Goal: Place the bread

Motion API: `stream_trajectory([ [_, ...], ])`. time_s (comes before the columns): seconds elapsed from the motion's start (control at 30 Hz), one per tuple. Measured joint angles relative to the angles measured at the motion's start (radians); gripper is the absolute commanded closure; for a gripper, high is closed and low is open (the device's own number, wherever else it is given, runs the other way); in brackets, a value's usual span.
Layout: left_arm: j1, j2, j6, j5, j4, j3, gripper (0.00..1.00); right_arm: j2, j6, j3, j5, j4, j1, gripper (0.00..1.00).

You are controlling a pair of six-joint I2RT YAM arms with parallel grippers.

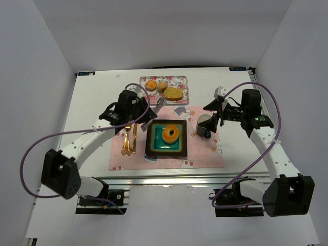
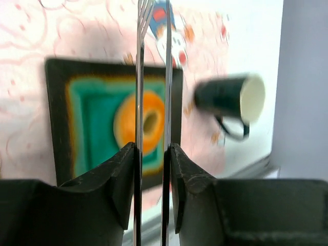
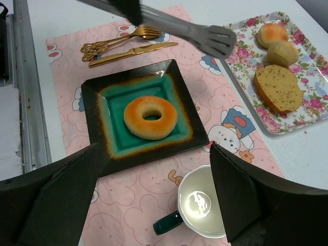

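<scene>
One piece, the ring bun [image 3: 150,117], is sitting on the square plate [image 3: 92,97]; the oval roll [image 3: 278,88] is lying on the floral tray [image 3: 246,105]. Left pincer [image 2: 152,154] is clamping the tongs [image 3: 205,36], probably for fetching that roll. Right pincer [image 3: 154,154] is hanging spread apart above the mug [image 3: 200,207].

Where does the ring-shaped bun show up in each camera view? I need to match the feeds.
Top external: the ring-shaped bun sits at centre, on the square plate.
Left wrist: the bun is at centre, partly behind the tongs clamped in the left gripper.
Right wrist: the bun is near centre, on the same plate.
Shared landmark: the dark-rimmed, teal-centred square plate, seen in all three views.
</scene>
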Motion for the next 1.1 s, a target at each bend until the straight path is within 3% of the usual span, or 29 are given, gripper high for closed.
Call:
stream_trajectory([
  [0.27,0.132,0.278,-0.08,0.021,0.139,0.114,0.56,0.0,0.021,-0.021,-0.005,0.029,0.0,0.11],
  [0.5,0.149,0.446,-0.088,0.056,0.181,0.224,0.53,-0.001,0.026,-0.026,-0.006,0.05,0.0,0.11],
  [1.1,0.148,0.534,-0.06,0.116,0.187,0.272,0.51,-0.001,0.04,-0.042,-0.006,0.071,0.0,0.11],
])
